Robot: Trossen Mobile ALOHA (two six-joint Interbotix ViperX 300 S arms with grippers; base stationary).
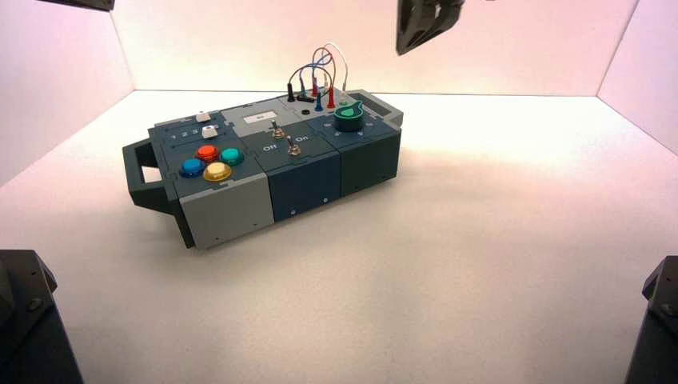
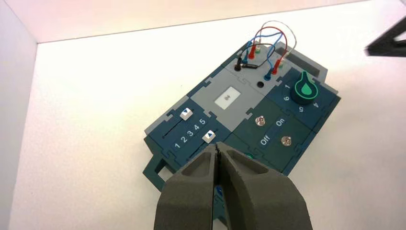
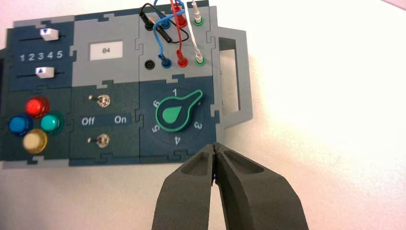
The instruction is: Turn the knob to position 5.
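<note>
Teal-green rotary knob [image 3: 173, 115] points at 2; the closed right hand [image 3: 215, 148] hovers nearby, the closed left hand [image 2: 218, 148] over the box [image 1: 264, 160].

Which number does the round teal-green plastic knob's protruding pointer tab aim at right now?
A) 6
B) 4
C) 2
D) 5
C: the round teal-green plastic knob has its tab over the spot between 1 and 3, covering the 2.
</note>
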